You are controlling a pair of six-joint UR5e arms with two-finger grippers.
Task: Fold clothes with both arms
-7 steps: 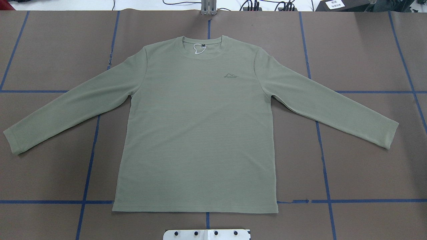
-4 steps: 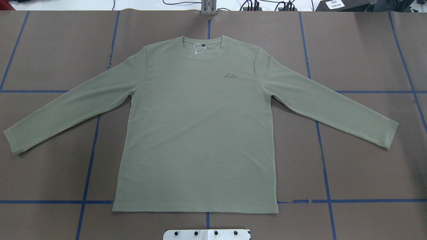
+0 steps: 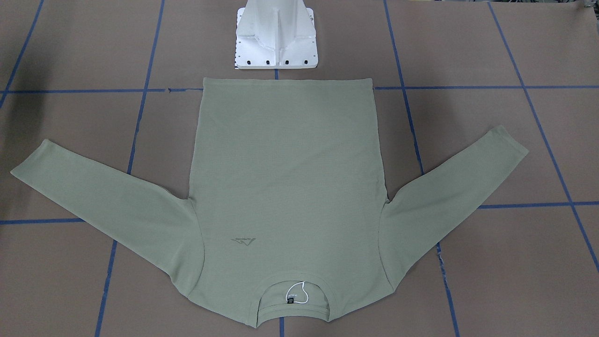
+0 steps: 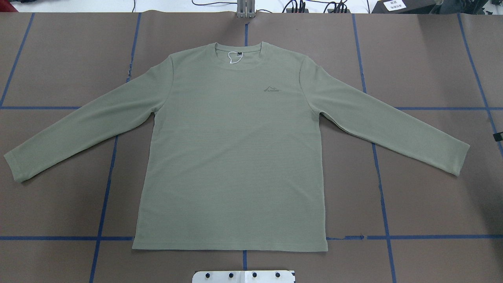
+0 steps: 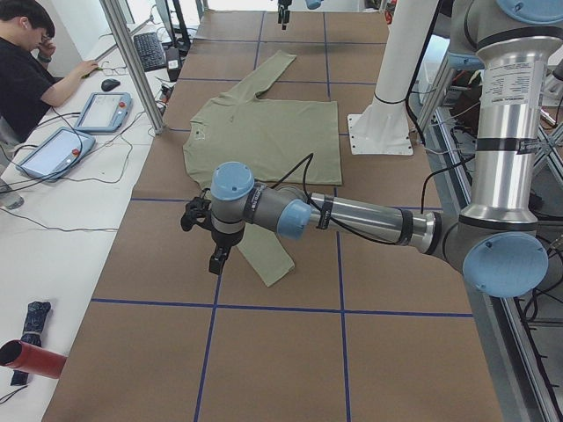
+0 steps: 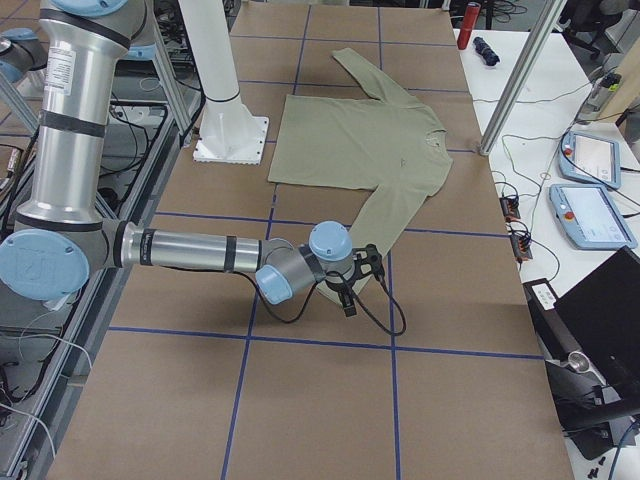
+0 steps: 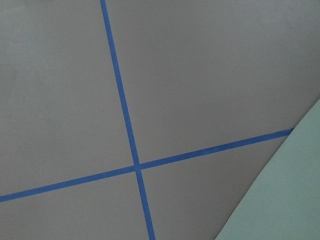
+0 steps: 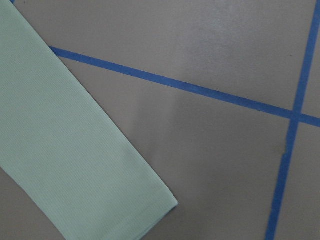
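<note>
The pale sage-green long-sleeved shirt [image 4: 235, 157] lies flat and face up on the brown table, sleeves spread, collar toward the far edge; it also shows in the front view [image 3: 285, 164]. My left gripper [image 5: 217, 258] hangs well above the table beside the left sleeve's cuff; its wrist view shows only a sleeve edge [image 7: 285, 200]. My right gripper [image 6: 346, 300] hangs by the right sleeve's cuff [image 8: 65, 150]. A small black part [image 4: 498, 136] of it pokes in at the overhead view's right edge. I cannot tell whether either gripper is open or shut.
The white pedestal base [image 3: 276, 42] stands just behind the shirt's hem. Blue tape lines [image 7: 125, 125] grid the table. An operator [image 5: 26, 70] sits at a white side table with tablets [image 5: 104, 110] and cables beyond the far edge.
A small black part has come into the overhead view at its right edge, near the right sleeve's cuff. The shirt has not moved.
</note>
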